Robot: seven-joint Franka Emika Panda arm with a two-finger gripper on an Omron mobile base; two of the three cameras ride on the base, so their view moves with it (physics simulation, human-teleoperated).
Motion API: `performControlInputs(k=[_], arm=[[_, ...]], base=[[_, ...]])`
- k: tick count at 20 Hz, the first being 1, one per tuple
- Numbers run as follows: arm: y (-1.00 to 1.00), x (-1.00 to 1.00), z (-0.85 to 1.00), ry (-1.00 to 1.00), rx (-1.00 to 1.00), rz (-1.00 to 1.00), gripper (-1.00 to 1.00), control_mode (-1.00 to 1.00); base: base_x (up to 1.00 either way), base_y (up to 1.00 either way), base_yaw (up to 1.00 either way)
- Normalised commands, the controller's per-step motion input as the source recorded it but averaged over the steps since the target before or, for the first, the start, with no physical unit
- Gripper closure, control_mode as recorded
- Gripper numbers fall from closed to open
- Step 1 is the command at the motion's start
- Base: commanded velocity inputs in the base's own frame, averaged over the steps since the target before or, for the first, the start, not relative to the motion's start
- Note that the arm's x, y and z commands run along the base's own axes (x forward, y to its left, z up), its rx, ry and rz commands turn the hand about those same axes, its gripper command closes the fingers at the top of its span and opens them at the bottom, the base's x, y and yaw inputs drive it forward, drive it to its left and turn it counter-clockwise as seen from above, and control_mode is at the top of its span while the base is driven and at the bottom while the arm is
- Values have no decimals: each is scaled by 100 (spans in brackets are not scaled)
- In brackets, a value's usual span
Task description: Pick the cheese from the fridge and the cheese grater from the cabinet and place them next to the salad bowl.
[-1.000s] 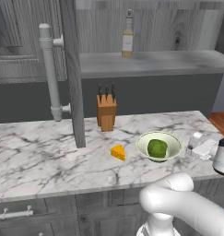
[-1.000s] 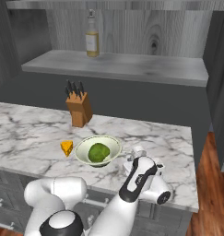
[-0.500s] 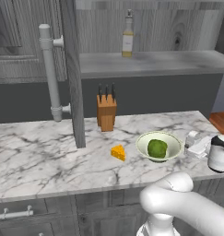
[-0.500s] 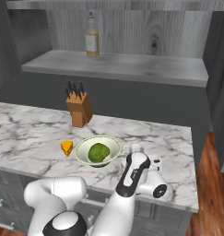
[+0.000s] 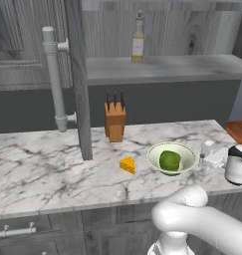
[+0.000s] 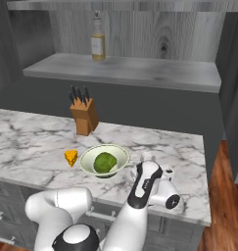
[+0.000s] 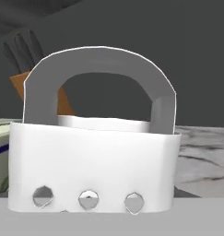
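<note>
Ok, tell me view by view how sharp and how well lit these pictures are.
Left base view: even, soft light, faint shadow under the salad bowl; the cheese reads clearly. Right base view: the same flat light, the bottle label too blurred to read. Hand view: the cheese grater looms very close, edges soft, the dark wall behind featureless.

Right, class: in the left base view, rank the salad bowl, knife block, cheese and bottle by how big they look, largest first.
1. Knife block and salad bowl: near equal, one tall, one wide, so unranked.
2. Bottle, though it stands farther back, so it may be bigger than it looks.
3. Cheese, clearly smallest.
</note>
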Motion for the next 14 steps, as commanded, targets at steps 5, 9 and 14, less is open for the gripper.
performControlInputs(k=[5,9,14], arm=[[18,-6,-65,-1,2,0,100,-100],[21,-16,-66,-10,1,0,100,-100],[26,-17,-64,-13,7,0,100,-100]], base=[[0,0,0],[0,0,0],[0,0,0]])
